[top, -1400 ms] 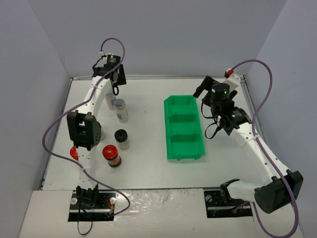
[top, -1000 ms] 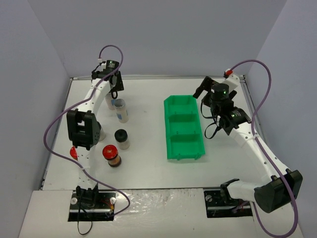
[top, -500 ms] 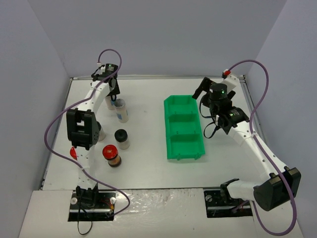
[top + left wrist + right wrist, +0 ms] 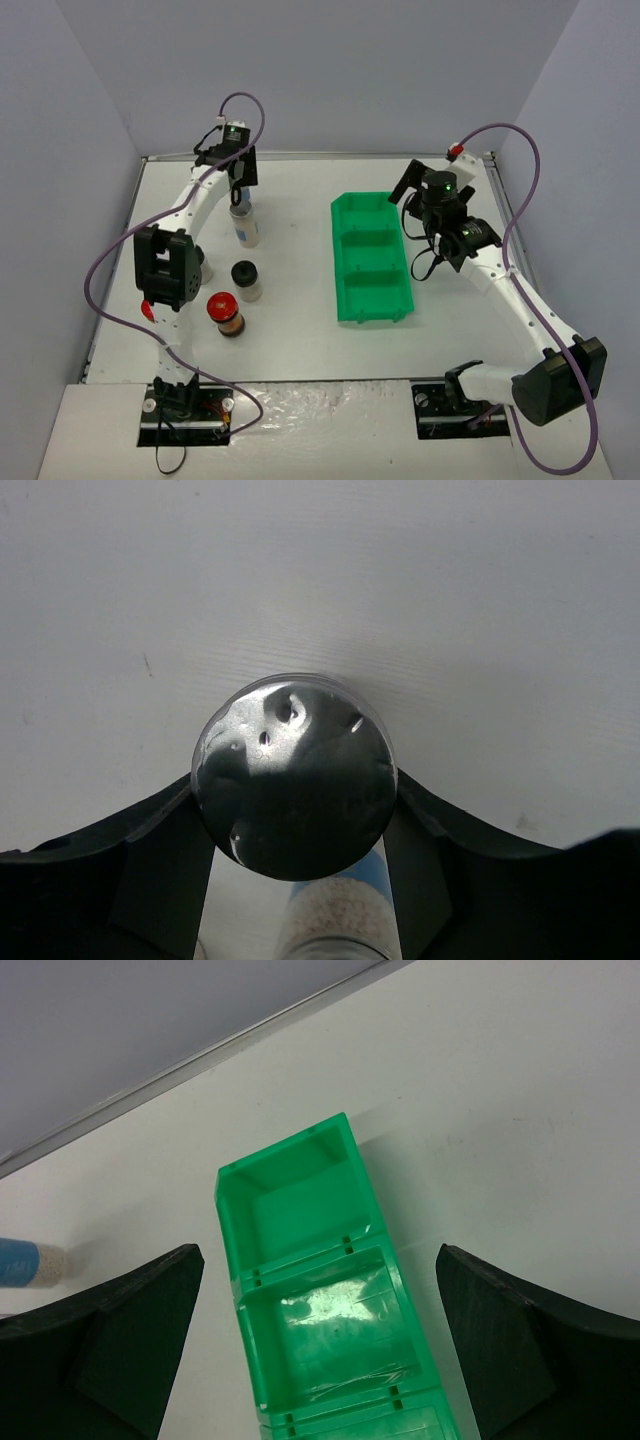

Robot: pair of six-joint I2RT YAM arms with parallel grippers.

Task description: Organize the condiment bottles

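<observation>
My left gripper [image 4: 295, 820] is shut on a condiment bottle with a silver-grey lid [image 4: 292, 780], its fingers [image 4: 160, 870] pressed against both sides. Right beside it is a second bottle with a blue label and pale contents [image 4: 335, 920]. From above, the left gripper [image 4: 238, 190] hangs on the left of the table, over that blue-label bottle [image 4: 247, 230]. A black-lidded bottle [image 4: 246, 280] and a red-lidded bottle [image 4: 226, 313] stand nearer. Another red lid [image 4: 148, 308] peeks out behind the left arm. My right gripper [image 4: 413, 190] is open and holds nothing.
A green bin [image 4: 345, 270] with three compartments lies lengthwise in the middle of the table. In the right wrist view the green bin [image 4: 232, 1260] sits below and between the open right gripper [image 4: 320, 1255]. The table's far edge and grey walls are close behind both grippers.
The left gripper dropped onto the silver-lidded bottle, shut on it, and moved right with it to the blue-label bottle. The right arm sank slightly.
</observation>
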